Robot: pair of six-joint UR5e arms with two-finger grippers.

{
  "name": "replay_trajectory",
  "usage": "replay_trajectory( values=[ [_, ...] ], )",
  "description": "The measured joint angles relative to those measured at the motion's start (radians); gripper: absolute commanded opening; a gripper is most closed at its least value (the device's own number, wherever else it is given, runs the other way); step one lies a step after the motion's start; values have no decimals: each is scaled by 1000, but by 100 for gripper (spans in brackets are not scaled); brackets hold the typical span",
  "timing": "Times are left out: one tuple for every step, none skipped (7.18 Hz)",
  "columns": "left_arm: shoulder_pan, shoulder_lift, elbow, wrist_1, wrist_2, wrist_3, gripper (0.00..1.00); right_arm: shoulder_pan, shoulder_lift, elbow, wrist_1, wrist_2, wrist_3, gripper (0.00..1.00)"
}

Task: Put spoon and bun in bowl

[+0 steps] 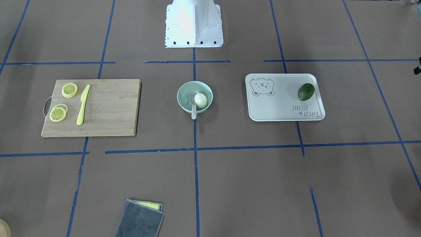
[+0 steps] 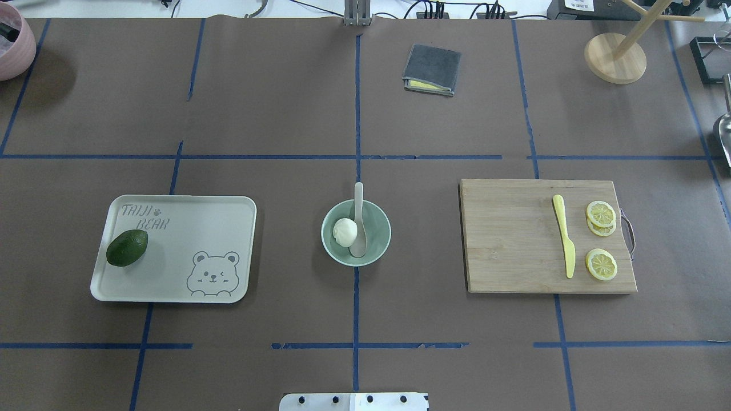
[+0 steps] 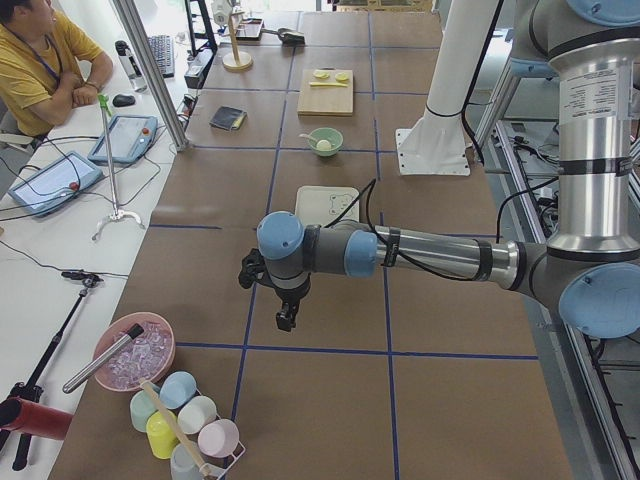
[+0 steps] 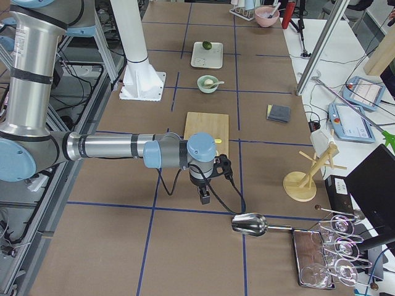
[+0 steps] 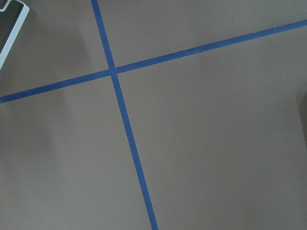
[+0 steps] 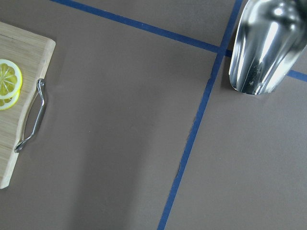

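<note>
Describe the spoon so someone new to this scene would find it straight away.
Start at the mint-green bowl mid-table, between the bear tray and the wooden cutting board. The spoon lies in it beside the white bun, handle poking over the rim. It is short and pale beige-grey, unlike the yellow knife on the board.

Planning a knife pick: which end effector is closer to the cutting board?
Right. The right end effector hangs just past the handle end of the cutting board; the left end effector is beyond the tray, at the opposite end.
</note>
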Motion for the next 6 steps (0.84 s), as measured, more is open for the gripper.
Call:
replay_trajectory(
  values=[
    [0, 0, 0, -2, -1, 0, 100, 0, -1, -1, 0, 1, 0, 100],
    [0, -7, 0, -4, 0, 0, 100, 0, -7, -1, 0, 3, 0, 100],
    [-1, -21, 2, -3, 2, 0, 100, 0, -9, -1, 0, 4, 0, 100],
    [-1, -45, 7, 5, 5, 0, 100, 0, -10, 0, 1, 5, 0, 100],
    [0, -71, 15, 19, 8, 0, 100, 0, -11, 1, 1, 5, 0, 100],
    [-1, -81, 23, 26, 9, 0, 100, 1, -17, 3, 4, 6, 0, 100]
  ],
)
